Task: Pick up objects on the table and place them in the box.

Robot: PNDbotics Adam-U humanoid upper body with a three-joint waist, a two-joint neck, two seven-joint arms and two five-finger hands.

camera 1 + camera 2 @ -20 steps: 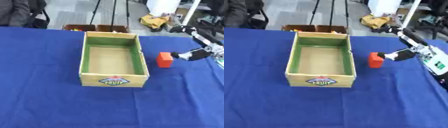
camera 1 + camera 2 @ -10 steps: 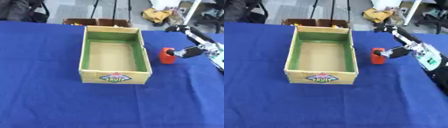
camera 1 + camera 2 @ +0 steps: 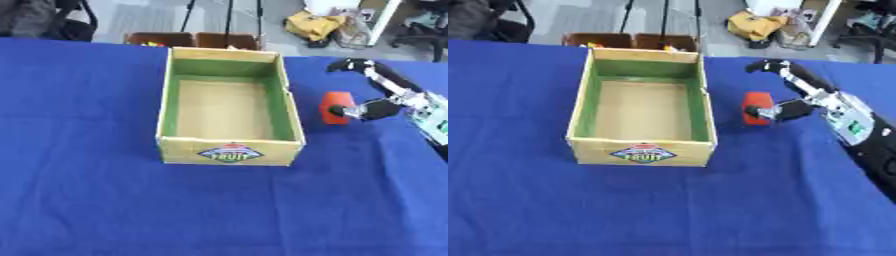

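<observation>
An open cardboard box [image 3: 229, 149] with green inner walls and a fruit label on its front stands mid-table; nothing lies inside it. Just right of the box, a small red block [image 3: 754, 107] stands on the blue tablecloth [image 3: 87, 200]. My right hand [image 3: 811, 97] comes in from the right. Its thumb reaches across the block's near side, while its fingers [image 3: 768, 65] arch out toward the far side of the block, apart from it. The hand is open and the block rests on the cloth. My left hand shows in neither view.
Brown crates [image 3: 192, 39] sit just past the table's far edge behind the box. A yellow bundle [image 3: 317, 25] and tripod legs are on the floor beyond. Blue cloth stretches left of the box and in front of it.
The camera has tilted, so the whole picture has shifted. My right hand stays at the block's right side, and its arched fingers now show beyond the block.
</observation>
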